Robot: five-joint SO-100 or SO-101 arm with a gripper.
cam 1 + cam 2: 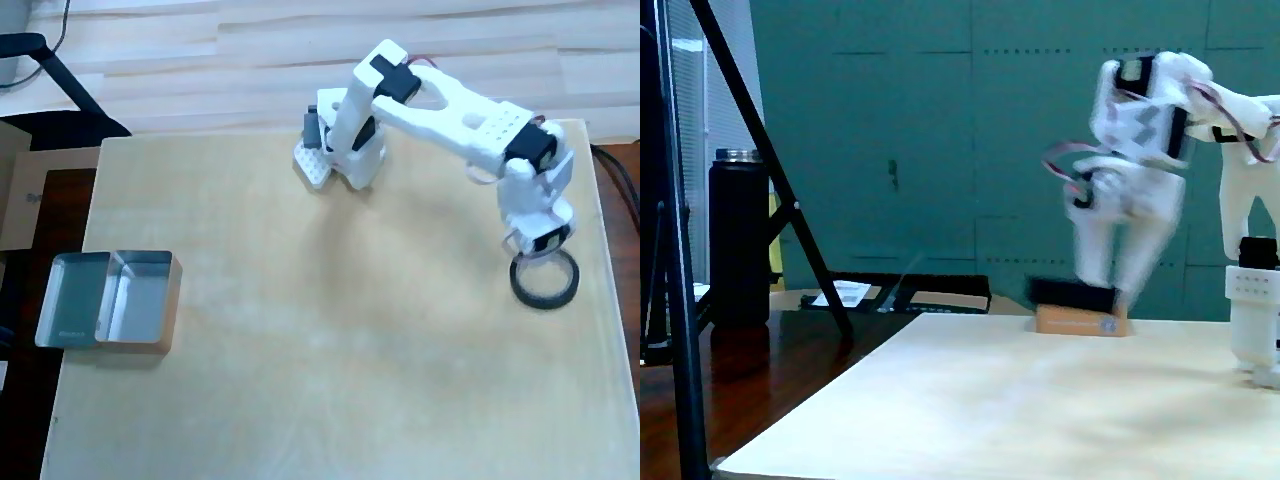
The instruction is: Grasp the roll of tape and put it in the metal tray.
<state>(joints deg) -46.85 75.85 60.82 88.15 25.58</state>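
The white two-finger claw (537, 258) holds the far rim of the small black ring of tape (545, 281), near the right edge of the pale wooden table (330, 350) in the overhead view. It is clenched on the rim; the fixed view is blurred. The step looks like the lift and carry. Next, judging so, comes the rest of the long carry across to the shiny two-compartment metal tray (108, 298), well apart at the left edge.
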